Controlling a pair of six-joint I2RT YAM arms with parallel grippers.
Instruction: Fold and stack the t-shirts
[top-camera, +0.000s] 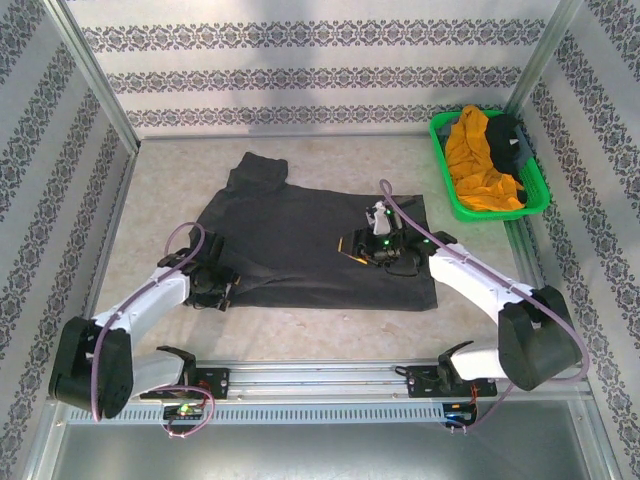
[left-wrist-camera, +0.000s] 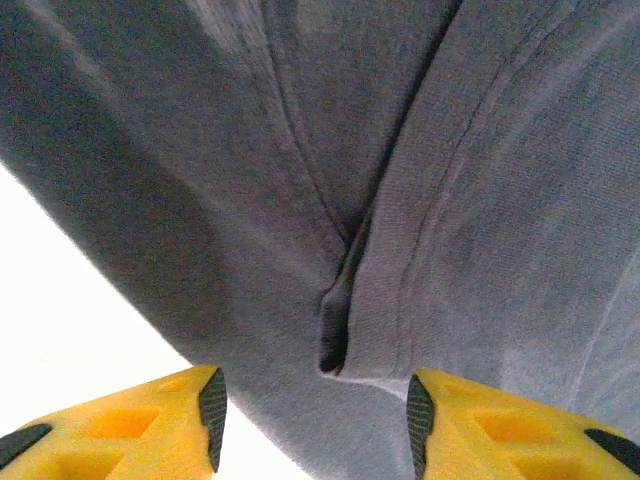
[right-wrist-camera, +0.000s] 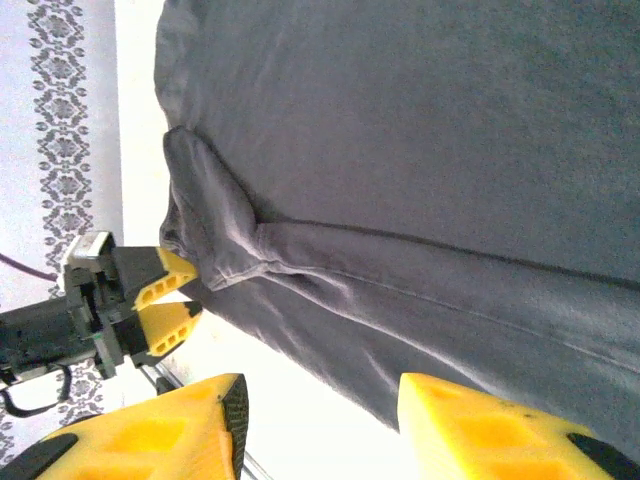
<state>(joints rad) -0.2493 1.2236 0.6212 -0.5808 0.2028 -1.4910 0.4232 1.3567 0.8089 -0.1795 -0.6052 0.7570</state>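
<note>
**Charcoal t-shirt (top-camera: 300, 240) spread flat, left gripper set low at it for a fold**

The shirt is laid out under the right gripper (right-wrist-camera: 320, 410) and ahead of the left gripper (left-wrist-camera: 312, 400), presumably so an edge can be lifted over. The mustard-orange t-shirt (top-camera: 475, 160) and black t-shirt (top-camera: 510, 140) are heaped in the green basket (top-camera: 440, 150), well apart on the right arm's side, awaiting their turn. Both grippers are about half open and empty. A raised crease (left-wrist-camera: 335, 330) is framed just ahead between the left fingers, likely the intended pinch point.
</note>
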